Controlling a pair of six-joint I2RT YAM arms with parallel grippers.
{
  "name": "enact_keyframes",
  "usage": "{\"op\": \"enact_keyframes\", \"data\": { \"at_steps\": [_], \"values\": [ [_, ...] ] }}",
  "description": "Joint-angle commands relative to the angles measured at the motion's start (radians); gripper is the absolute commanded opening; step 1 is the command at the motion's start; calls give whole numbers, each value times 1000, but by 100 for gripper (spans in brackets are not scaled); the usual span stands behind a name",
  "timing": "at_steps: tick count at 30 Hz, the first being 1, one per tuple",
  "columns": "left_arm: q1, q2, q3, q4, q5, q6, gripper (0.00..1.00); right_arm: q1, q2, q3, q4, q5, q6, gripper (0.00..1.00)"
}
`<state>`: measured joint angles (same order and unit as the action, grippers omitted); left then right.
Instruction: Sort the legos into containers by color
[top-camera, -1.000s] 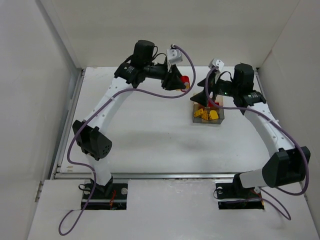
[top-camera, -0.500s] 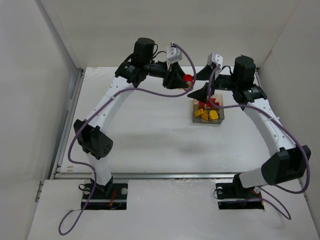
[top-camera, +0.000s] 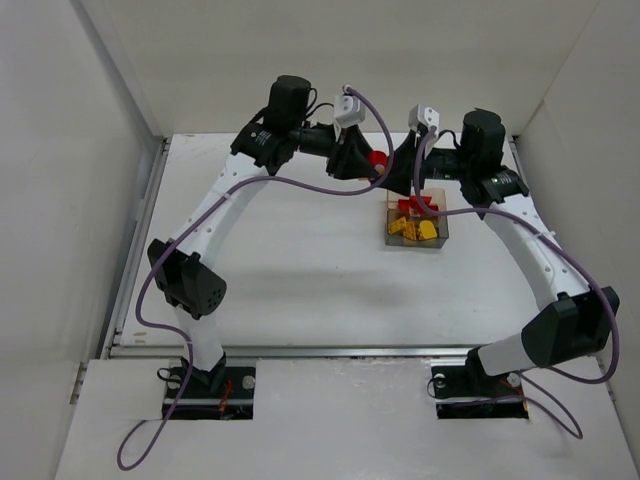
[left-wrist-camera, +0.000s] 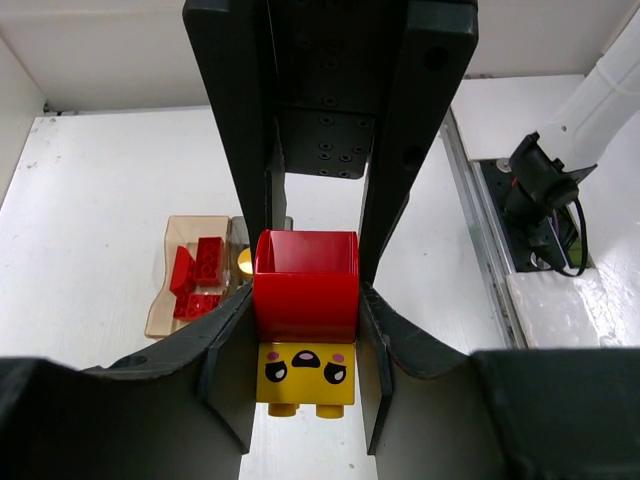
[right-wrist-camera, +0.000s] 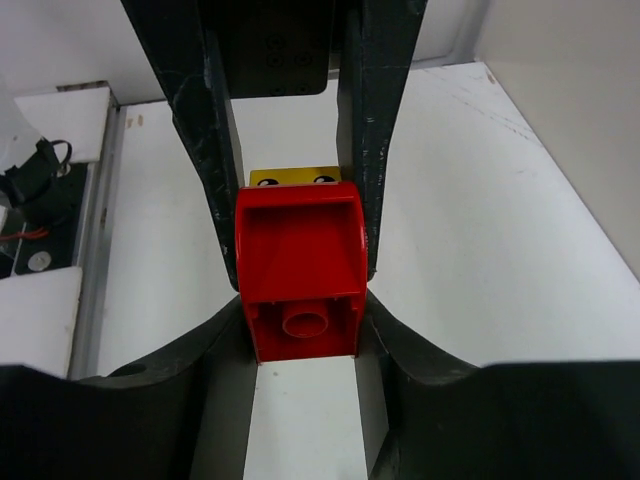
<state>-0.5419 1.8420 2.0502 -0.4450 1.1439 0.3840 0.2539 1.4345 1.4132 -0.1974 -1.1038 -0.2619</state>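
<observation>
Pinching with left gripper (left-wrist-camera: 305, 300) the yellow brick (left-wrist-camera: 305, 372), with right gripper (right-wrist-camera: 300, 310) the red brick (right-wrist-camera: 298, 260); risking one slipping free if tugging crooked.

Bright, even, diffuse light from overhead; white table (top-camera: 300, 280) & walls (top-camera: 60, 200) close to washed out. Shadows soft: a faint grey smudge on the table mid-front in top view (barely darker than the surface). Top view crisp throughout. Wrist views: red lego (left-wrist-camera: 305, 285) sharp w/ mild sheen on its rim; fingers (left-wrist-camera: 230, 120) read as dark, low-detail slabs; near foreground at btm edge blurred, out of focus. Slight wide-angle bend toward wrist-view edges.
</observation>
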Motion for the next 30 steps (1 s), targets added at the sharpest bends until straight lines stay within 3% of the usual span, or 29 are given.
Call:
{"op": "enact_keyframes", "data": {
  "at_steps": [1,6,7,8,11,12,15,20,22,29,30],
  "values": [
    [-3,-15,38,34,16,-2,0,10,-2,47,39,-14,4,20],
    [-3,-15,38,16,5,9,2,10,-2,47,39,4,24,0],
    [-3,-15,38,15,-4,22,7,10,-2,47,39,15,24,0],
    [-3,-15,38,-10,-4,32,23,10,-2,47,39,15,24,0],
    [-3,-15,38,-66,-13,87,50,10,-13,38,39,39,24,0],
    [-3,-24,38,-81,-13,104,64,10,-13,27,39,39,24,0],
    [6,-24,38,-130,-13,156,75,10,-22,18,39,48,24,0],
    [45,-44,47,-218,-35,248,77,1,-22,0,39,48,15,0],
    [54,-44,47,-241,-45,260,74,1,-31,0,39,48,15,0],
    [28,-44,36,-206,-24,217,41,1,-22,0,39,30,15,0],
    [28,-44,36,-205,-24,217,41,1,-22,0,39,30,15,0]
  ]
}}
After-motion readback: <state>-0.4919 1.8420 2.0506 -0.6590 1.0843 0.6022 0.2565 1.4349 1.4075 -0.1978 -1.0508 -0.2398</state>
